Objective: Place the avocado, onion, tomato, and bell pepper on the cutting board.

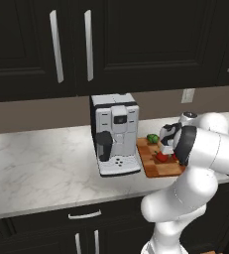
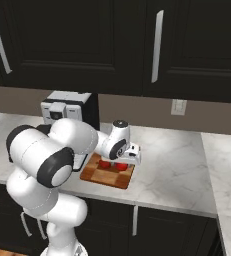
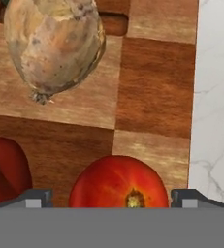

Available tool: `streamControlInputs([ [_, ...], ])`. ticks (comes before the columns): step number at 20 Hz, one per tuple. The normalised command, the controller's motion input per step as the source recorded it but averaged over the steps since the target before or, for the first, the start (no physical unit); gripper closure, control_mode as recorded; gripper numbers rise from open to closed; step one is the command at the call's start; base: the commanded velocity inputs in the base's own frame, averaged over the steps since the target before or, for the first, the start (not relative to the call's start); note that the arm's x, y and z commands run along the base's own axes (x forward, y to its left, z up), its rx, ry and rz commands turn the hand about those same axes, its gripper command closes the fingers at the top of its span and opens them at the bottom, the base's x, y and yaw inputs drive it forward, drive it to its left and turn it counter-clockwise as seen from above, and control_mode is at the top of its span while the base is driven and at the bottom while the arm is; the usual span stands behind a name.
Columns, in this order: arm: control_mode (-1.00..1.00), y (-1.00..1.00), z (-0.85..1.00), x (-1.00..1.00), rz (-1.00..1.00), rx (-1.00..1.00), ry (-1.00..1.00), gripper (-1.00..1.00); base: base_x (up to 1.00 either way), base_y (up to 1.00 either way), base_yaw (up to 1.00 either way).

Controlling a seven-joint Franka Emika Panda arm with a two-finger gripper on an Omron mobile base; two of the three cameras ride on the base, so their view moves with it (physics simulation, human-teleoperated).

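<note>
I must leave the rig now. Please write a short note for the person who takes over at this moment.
Gripper: open, low over the cutting board, its tips on either side of the tomato.
On the board: tomato, onion, bell pepper, avocado at the far edge.
Done: all four seem placed.
Left: lift the arm away and check that nothing rolls.

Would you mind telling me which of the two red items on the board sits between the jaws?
The tomato, bright, smooth and round, centred between the fingertips. The darker bell pepper lies off to one side.
</note>
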Motion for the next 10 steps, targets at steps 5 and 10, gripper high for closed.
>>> streamControlInputs([
  [5,-1.00,0.00,0.26,0.03,0.07,0.01,0.00,-1.00,0.00,0.00,0.00],
  [10,-1.00,0.00,0.70,-0.38,0.07,0.07,-0.05,-1.00,0.00,0.00,0.00],
])
